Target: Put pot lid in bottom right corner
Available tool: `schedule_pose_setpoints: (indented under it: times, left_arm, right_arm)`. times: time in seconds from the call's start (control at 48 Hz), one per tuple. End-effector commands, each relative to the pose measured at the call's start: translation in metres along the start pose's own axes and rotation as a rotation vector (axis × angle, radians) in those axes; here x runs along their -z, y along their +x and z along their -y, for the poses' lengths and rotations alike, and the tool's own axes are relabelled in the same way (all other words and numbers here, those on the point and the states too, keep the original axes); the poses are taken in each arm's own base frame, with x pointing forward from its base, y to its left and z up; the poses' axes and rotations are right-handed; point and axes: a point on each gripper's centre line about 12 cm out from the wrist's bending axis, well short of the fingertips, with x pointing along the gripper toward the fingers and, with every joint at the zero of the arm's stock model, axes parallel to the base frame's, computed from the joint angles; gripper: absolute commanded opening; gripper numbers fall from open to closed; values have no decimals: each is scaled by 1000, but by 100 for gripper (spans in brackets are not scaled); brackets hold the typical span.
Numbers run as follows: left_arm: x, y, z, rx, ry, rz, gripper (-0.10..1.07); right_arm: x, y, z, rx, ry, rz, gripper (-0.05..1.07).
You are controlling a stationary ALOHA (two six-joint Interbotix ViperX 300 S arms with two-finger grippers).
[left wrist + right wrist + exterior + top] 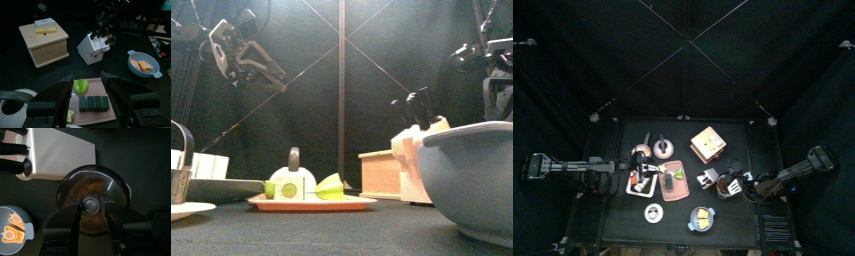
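One slip risk: right hand (91, 218), fingers spread, hangs over pot lid (91, 193) knob (knife block (57, 153) close); off-centre pinch skids it. Left hand (89, 90) idles unclenched.

Both arms are black and thin. The left gripper (89, 95) and right gripper (91, 230) have wide, flat black jaws.

Black table (620, 135) with pot lid (92, 198)
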Motion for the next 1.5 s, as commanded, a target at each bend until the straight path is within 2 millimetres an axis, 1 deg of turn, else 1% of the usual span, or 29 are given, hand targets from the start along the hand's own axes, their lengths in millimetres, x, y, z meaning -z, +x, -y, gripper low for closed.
schedule_pose_setpoints:
  times: [0.0,0.146,0.208,0.292,0.5,0.625,0.771,0.854,1.188,1.271,1.479]
  left_arm:
    - [-7,0,0,-1,0,25,84]
    - [-7,0,0,0,0,26,84]
    - [-6,0,0,0,1,23,84]
    - [-5,0,-1,-2,-1,20,84]
    - [-5,-1,-1,-2,-1,23,84]
    - [-5,-1,-1,-2,-1,21,84]
    - [-5,-1,0,0,-2,21,84]
    - [-5,-1,0,0,-2,21,84]
    - [-5,-3,0,0,0,28,84]
    - [-6,-6,0,0,-3,35,84]
    - [-6,-10,0,0,-11,45,84]
  right_arm:
    - [1,-6,-11,-70,12,-18,59]
    - [14,-13,-34,-224,-7,-77,59]
    - [26,-15,-44,-289,-25,-116,59]
    - [41,-16,-53,-330,-46,-170,59]
    - [78,-13,-58,-305,-72,-303,60]
    - [91,-14,-59,-287,-66,-355,60]
    - [90,-13,-58,-280,-76,-348,61]
    - [89,-12,-58,-282,-83,-340,63]
    - [89,-9,-55,-268,-78,-338,82]
    - [87,-7,-54,-265,-71,-333,84]
    - [84,-6,-55,-265,-66,-327,84]
